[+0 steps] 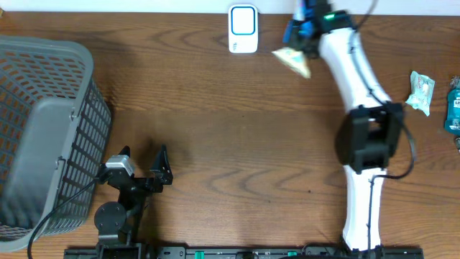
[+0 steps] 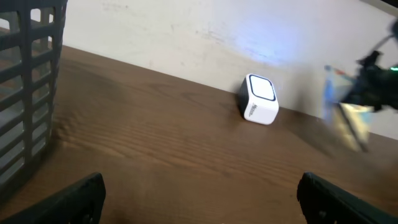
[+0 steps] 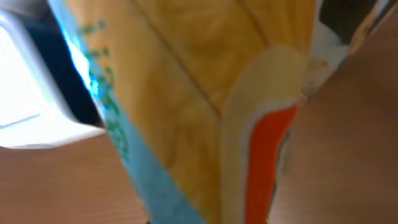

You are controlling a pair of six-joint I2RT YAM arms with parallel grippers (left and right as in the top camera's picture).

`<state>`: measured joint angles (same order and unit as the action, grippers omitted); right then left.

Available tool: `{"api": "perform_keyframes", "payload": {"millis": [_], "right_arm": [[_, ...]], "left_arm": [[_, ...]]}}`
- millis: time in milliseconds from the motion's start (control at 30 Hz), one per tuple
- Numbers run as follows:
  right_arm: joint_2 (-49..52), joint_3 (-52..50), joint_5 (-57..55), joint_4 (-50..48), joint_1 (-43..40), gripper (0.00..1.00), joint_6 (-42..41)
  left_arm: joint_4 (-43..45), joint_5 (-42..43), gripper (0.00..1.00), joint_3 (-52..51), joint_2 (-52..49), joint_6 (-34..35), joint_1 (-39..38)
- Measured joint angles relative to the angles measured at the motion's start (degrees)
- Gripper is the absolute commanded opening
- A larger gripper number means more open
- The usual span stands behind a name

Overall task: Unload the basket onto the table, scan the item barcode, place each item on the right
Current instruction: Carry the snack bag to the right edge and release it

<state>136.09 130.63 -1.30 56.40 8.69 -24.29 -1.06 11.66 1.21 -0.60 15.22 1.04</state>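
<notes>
Brown wood-grain bench (image 1: 237,144) fills my overhead view, with a pale wall behind its far edge in the left wrist view. A grey plastic basket (image 1: 43,129) stands at the left end. At the far edge, about the middle, sits the white barcode scanner (image 1: 243,29), its blue-rimmed window facing up.

My right arm (image 1: 359,93) stretches across to the far edge. The right fingers (image 1: 296,32) are closed together on the yellow packet (image 1: 293,60). It hangs just right of the scanner, with a small gap between the two. From the right wrist camera the packet (image 3: 199,93) fills about half the picture: yellow film, a light blue band down one edge and an orange stripe lower down, with the scanner's white body (image 3: 31,112) close on the left. I see no barcode on the face turned to that camera. In the left wrist view the packet (image 2: 351,121) is blurred, and I cannot tell whether its lower corner touches the bench.

The left fingers (image 1: 162,169) stand wide apart with nothing between them, near the basket on my side of the bench and well apart from the scanner. Their dark tips (image 2: 81,199) show at the bottom corners of the left wrist view, pointing toward the scanner (image 2: 260,99).

At the right end lie a pale crinkled wrapper (image 1: 420,92) and, just beside it at the frame's edge, a blue packet (image 1: 454,108).
</notes>
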Motion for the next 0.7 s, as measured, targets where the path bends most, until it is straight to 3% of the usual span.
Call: {"api": "perform_keyframes", "payload": {"millis": [333, 700], "right_arm": [[4.5, 0.3, -1.2, 8.5, -16.2, 0.01, 18.7], [9.2, 1.0, -11.8, 13.4, -29.3, 0.01, 20.7]], "left_arm": [[0.0, 0.0, 0.98, 0.0, 0.0, 0.0, 0.0], [0.0, 0.0, 0.98, 0.0, 0.0, 0.0, 0.0]]}}
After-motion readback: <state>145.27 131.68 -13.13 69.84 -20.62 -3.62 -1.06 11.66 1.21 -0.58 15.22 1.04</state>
